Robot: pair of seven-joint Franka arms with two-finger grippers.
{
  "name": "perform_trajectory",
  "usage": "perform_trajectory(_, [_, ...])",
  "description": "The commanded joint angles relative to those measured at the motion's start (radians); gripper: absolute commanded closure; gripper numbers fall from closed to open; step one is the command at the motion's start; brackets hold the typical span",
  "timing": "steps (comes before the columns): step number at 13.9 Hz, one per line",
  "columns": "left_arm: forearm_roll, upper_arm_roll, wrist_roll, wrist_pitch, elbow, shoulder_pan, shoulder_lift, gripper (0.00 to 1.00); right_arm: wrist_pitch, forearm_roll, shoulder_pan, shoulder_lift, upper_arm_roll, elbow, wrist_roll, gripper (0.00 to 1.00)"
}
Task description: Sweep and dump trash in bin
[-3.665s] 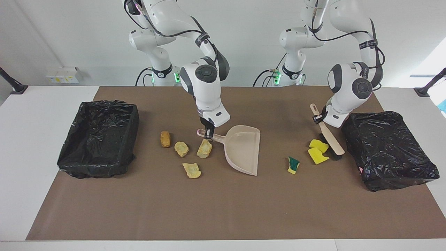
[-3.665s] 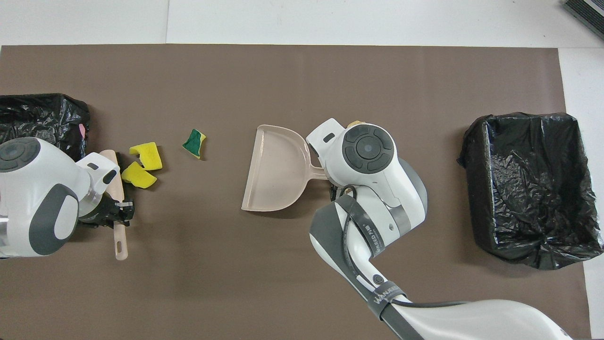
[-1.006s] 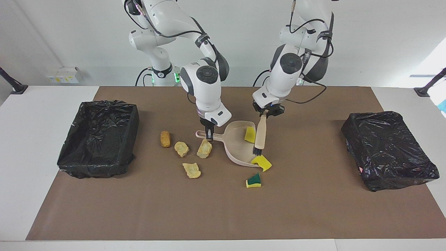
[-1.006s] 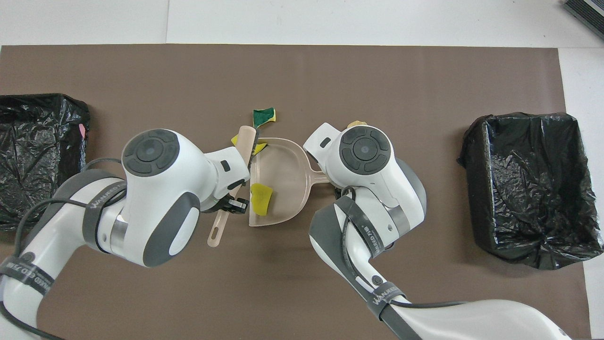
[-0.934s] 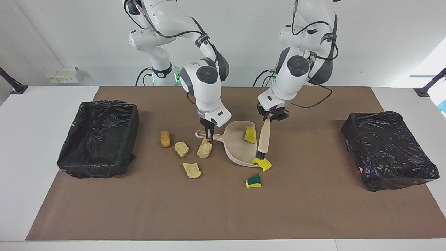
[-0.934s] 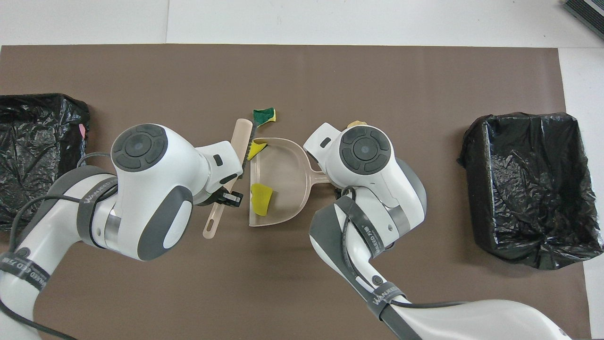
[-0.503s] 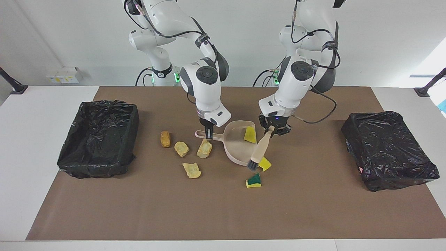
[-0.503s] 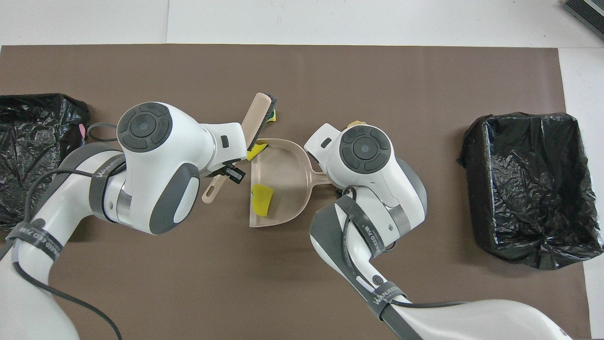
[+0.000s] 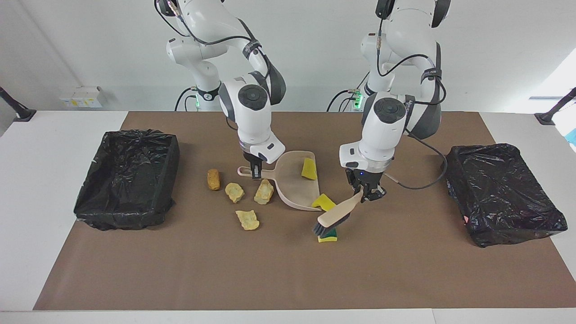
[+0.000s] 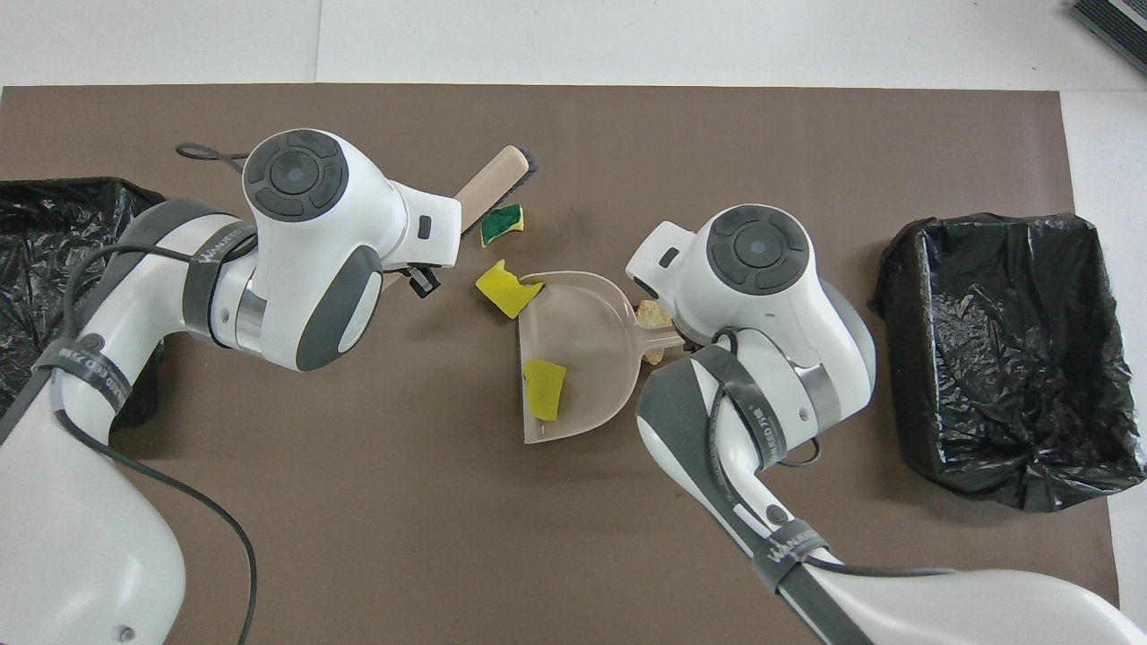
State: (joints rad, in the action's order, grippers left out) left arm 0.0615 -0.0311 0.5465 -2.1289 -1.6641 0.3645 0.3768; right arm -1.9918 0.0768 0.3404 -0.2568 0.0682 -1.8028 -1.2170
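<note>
The left gripper is shut tight on the handle of the brush. The brush slants down, and its black bristles are in the air, clear of the green-backed sponge bit. That bit lies on the brown mat, farther from the robots than the dustpan.

The right gripper is closed on the thin handle of the dustpan. The pan's open mouth faces the left arm's end of the table.

One yellow sponge bit lies inside the dustpan, close to the edge nearest the robots. A second yellow sponge bit rests at the lip of the pan, partly on it and partly on the mat, between the pan and the brush.

The four tan crumbly lumps lie on the mat toward the right arm's end. One lump is just beside the dustpan handle, under the right gripper. The next lump is beside it. The brown lump is nearest to the open bin. The last lump lies farther from the robots than the other three.

The open bin has a black bag in it and stands at the right arm's end. Another bin wrapped in a black bag stands at the left arm's end.
</note>
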Motion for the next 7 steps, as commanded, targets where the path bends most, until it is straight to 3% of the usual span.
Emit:
perform_trajectory(1, [0.021,-0.01,0.047,-0.046,0.032,-0.035,0.059,1.0,0.062,0.017,-0.069,0.053,0.012,-0.01,-0.059,1.0])
perform_trajectory(5, [0.008,-0.01,0.043,-0.062,0.073,-0.029,0.138,1.0,0.056,0.024,-0.126,0.057,0.005,-0.007,0.0,1.0])
perform_trajectory(7, [-0.011,-0.01,0.032,-0.065,0.072,-0.044,0.166,1.0,0.05,0.136,-0.132,0.057,0.007,-0.006,0.15,1.0])
